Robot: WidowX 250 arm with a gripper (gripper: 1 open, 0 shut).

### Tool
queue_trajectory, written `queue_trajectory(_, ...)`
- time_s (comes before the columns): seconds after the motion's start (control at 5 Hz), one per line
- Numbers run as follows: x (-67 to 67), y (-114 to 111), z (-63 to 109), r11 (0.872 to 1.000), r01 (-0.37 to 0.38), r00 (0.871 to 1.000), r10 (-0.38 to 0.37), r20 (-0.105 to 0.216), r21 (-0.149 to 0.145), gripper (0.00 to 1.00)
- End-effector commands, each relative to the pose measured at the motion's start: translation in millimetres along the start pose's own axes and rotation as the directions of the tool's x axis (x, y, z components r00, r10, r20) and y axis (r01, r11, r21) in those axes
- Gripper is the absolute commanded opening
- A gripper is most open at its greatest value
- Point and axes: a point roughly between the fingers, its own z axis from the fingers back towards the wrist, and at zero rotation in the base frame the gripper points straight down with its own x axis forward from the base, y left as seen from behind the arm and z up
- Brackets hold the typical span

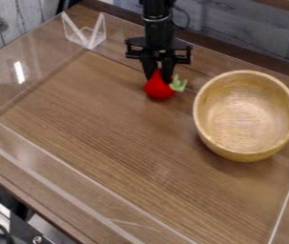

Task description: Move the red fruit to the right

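Observation:
The red fruit (158, 85) is a small bright red strawberry-like toy with a green leafy top sticking out to its right. It sits low, at or just above the wooden tabletop, a short way left of the wooden bowl. My black gripper (159, 76) points straight down over it, and its fingers are shut on the fruit's upper part. The arm rises out of the top of the view.
A round wooden bowl (246, 114) with nothing in it stands at the right. Clear plastic walls (19, 71) fence in the wooden tabletop (109, 152), with a low clear rim along the front and right sides.

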Motion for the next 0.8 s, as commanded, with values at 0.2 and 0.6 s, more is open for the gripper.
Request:
queue_trajectory(0.2, 20.3, 31, 24.1, 0.998, -0.055, 0.998, 0.055, 0.043, 0.0, 0.0)
queue_trajectory(0.6, 23.1, 22, 56.9, 0.991, -0.131, 0.989, 0.132, 0.067, -0.023, 0.0)
